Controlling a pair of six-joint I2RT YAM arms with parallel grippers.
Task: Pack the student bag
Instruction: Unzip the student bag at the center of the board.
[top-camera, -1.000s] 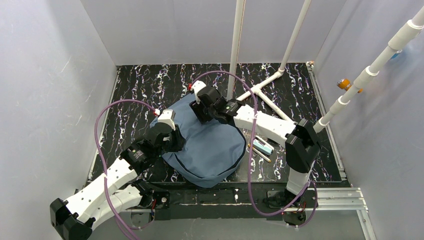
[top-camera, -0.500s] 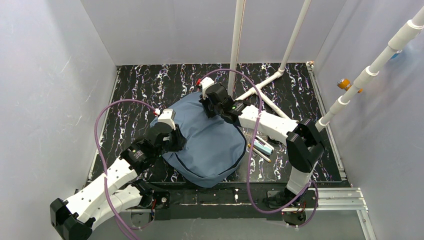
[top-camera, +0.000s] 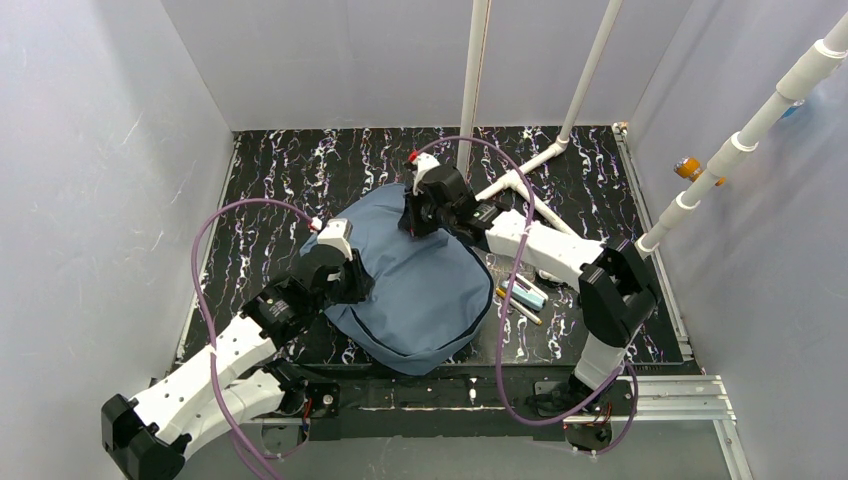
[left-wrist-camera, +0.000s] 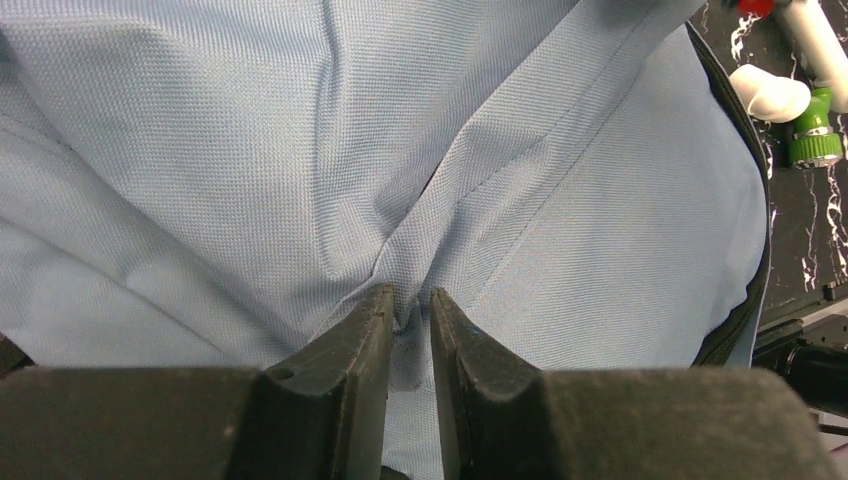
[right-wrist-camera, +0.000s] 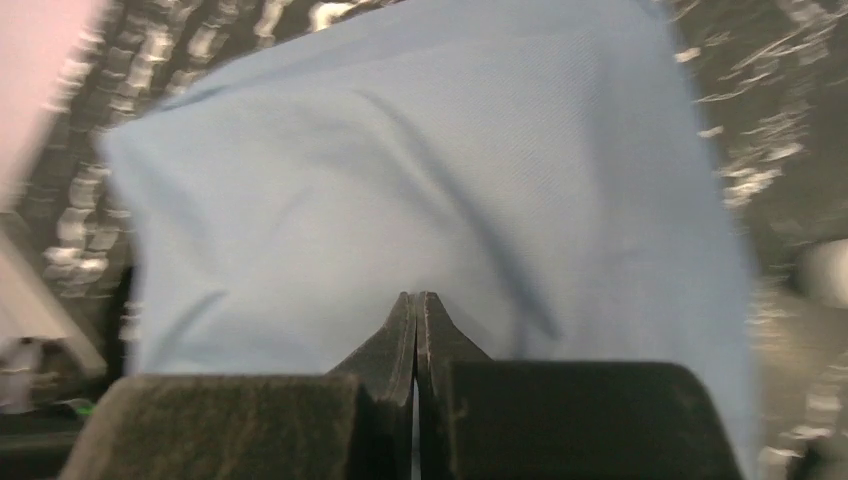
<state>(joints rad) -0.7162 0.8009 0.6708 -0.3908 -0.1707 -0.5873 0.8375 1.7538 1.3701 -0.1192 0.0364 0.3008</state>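
Observation:
The student bag (top-camera: 425, 295), slate-blue and soft, lies flat in the middle of the black marbled table. My left gripper (top-camera: 355, 283) rests on its left side. In the left wrist view its jaws (left-wrist-camera: 410, 300) pinch a raised fold of the bag's fabric (left-wrist-camera: 250, 150), drawing creases toward the fingertips. My right gripper (top-camera: 417, 222) hovers at the bag's far top edge. In the blurred right wrist view its fingers (right-wrist-camera: 415, 298) are pressed together with nothing between them, over the blue cloth (right-wrist-camera: 400, 160).
A teal eraser-like block and pencils (top-camera: 524, 296) lie on the table just right of the bag. A white pipe frame (top-camera: 520, 185) stands behind the right arm. A green-capped item (left-wrist-camera: 815, 140) shows beyond the bag's edge. Grey walls close in on three sides.
My right gripper has closed and turned in place at the bag's top edge. The left gripper has stayed on its fold of fabric.

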